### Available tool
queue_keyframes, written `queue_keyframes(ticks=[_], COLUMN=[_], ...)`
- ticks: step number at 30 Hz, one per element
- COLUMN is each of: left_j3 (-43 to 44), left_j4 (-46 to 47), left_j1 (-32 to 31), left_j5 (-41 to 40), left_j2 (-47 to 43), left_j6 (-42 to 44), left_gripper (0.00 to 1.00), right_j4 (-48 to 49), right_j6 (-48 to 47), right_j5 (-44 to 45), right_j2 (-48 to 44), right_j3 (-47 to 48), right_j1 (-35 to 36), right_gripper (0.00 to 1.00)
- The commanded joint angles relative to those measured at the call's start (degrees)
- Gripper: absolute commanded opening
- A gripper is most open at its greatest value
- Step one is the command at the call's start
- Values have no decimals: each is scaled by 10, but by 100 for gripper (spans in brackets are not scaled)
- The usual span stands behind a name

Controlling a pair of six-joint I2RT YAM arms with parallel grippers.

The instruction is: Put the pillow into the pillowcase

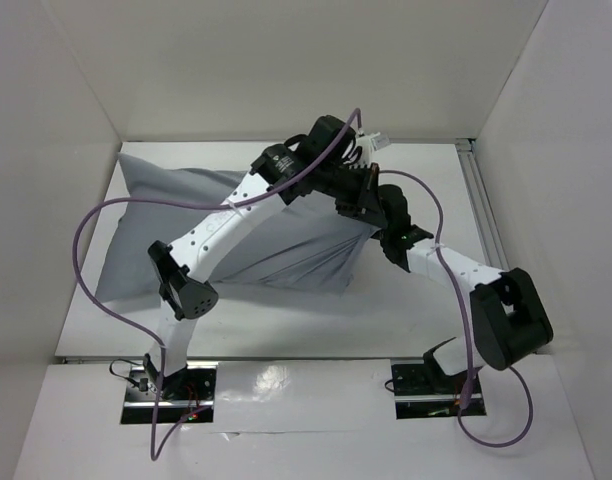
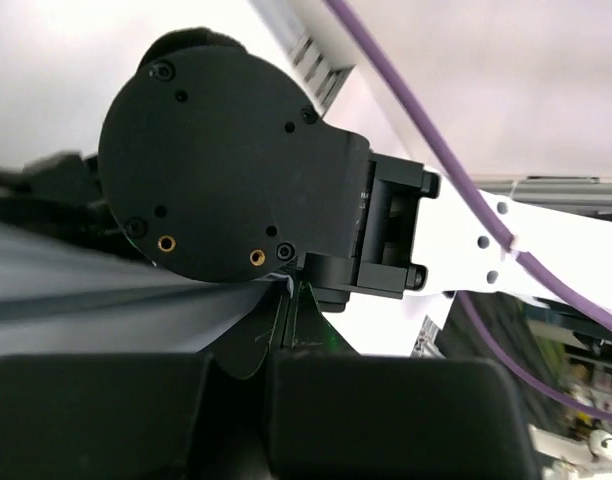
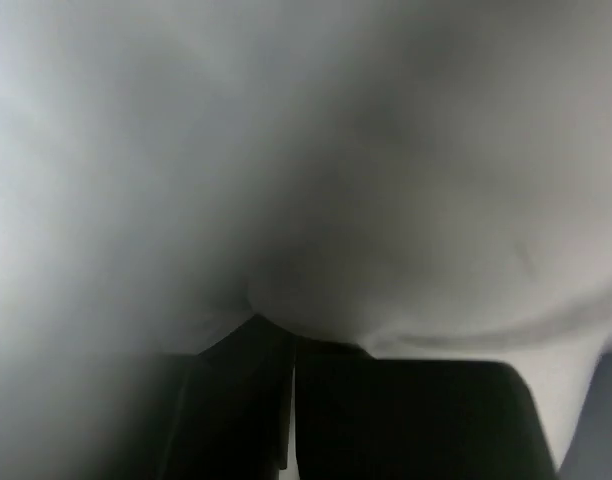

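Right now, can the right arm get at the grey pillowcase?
Probably yes: the right gripper looks shut on cloth at the right end of the pillowcase, with nothing between them. The left gripper crowds the same corner.

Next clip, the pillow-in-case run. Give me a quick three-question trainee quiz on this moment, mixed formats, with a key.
1. True or false: the pillow lies bare on the table beside the pillowcase.
2. In the top view, where do the left gripper and the right gripper meet the pillowcase? A. at its left end. B. at its right end. C. at its middle.
3. Fill in: in the left wrist view, the left gripper's fingers are closed on a fold of grey ____.

Key:
1. False. No bare pillow shows, and the pillowcase looks filled.
2. B.
3. Pillowcase fabric.
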Motion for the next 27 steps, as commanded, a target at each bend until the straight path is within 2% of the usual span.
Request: queue_keyframes(ticks=[1,4,6,7,8,9,11,12,15,16,18,19,20,22,23,27], left_j3=[-11,-18,-18,-12,-12,-19,-34,-45,-127,-188,-255,-324,-357,-416,-474,-614], left_j4=[126,90,31,9,-10,-39,-64,-77,-110,-110,-115,-115,-115,-129,-129,-70], left_j1=[-33,-33,-22,-22,-13,-5,1,9,21,29,42,48,55,96,109,165], left_j5=[114,54,11,-3,-19,-39,-119,-148,-252,-306,-351,-375,-423,-441,-451,-456], left_j2=[-4,1,8,8,8,-15,-45,-62,-138,-160,-227,-249,-268,-309,-320,-381], left_j6=[-28,2,23,46,56,67,93,100,112,112,94,85,73,40,31,16], left_gripper=[0,0,27,39,49,67,80,85,86,86,85,85,87,91,91,93], right_j4=[130,169,135,104,62,-35,-134,-213,-303,-352,-394,-426,-435,-443,-443,-398], right_j6=[72,128,129,102,80,57,-18,-39,-111,-129,-172,-184,-197,-225,-233,-245], right_j5=[63,68,63,63,63,75,105,128,133,133,139,146,146,127,115,39], right_j2=[21,21,15,9,-12,-25,-56,-85,-137,-149,-180,-188,-197,-211,-217,-194], right_j3=[-24,-53,-53,-47,-41,-34,-23,-17,-22,-30,-45,-51,-63,-68,-84,-100], right_j1=[6,-23,-38,-54,-62,-70,-92,-102,-152,-163,-186,-186,-193,-193,-188,-138], right_gripper=[0,0,0,4,19,29,56,75,82,84,84,84,84,84,84,84])
